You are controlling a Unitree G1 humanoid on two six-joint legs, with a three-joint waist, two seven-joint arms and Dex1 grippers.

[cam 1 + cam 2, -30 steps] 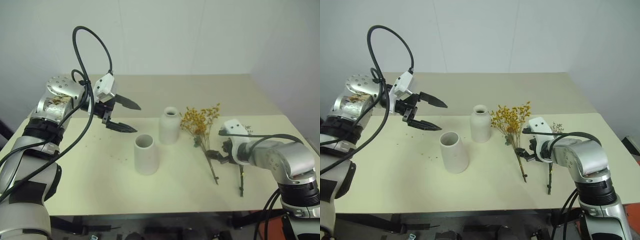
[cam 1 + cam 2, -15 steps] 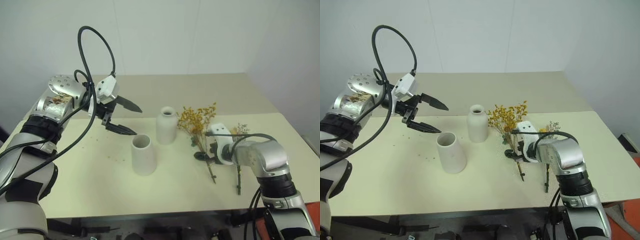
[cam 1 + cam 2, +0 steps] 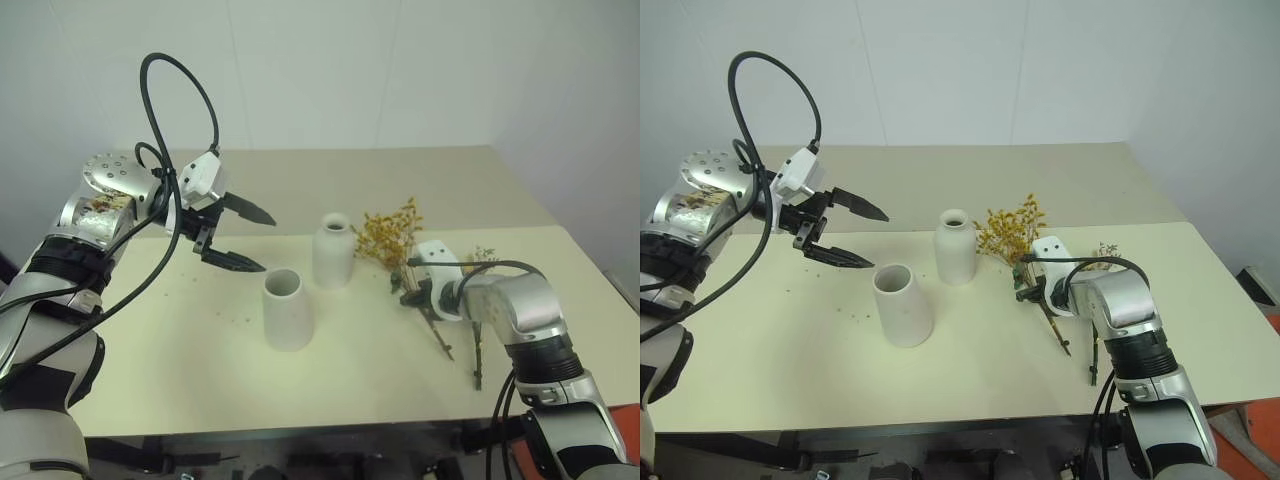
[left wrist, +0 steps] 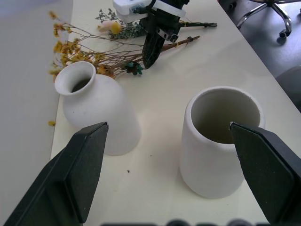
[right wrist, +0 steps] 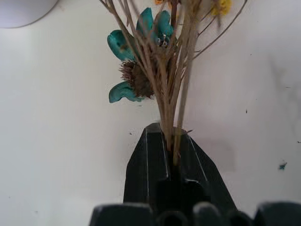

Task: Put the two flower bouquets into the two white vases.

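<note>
The yellow spray (image 3: 1008, 228) is being pinched at its stems by the right claw (image 3: 1030, 291), blooms pointing away toward the bottle vase (image 3: 955, 246) just beside them. The grey-green bunch (image 3: 1098, 310) is lying on the table (image 3: 970, 380) under that arm, while the left claw (image 3: 855, 235) is being held spread above the cone vase (image 3: 902, 305).

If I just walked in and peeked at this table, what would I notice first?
Probably the yellow-orange bouquet on the right side of the table, because the right gripper is pinched shut on its stems. Next, two white vases in the middle: the bottle-shaped vase and, nearer the robot, the wide-mouthed vase, both empty. Above the left side, the left gripper hangs open in the air.
</note>
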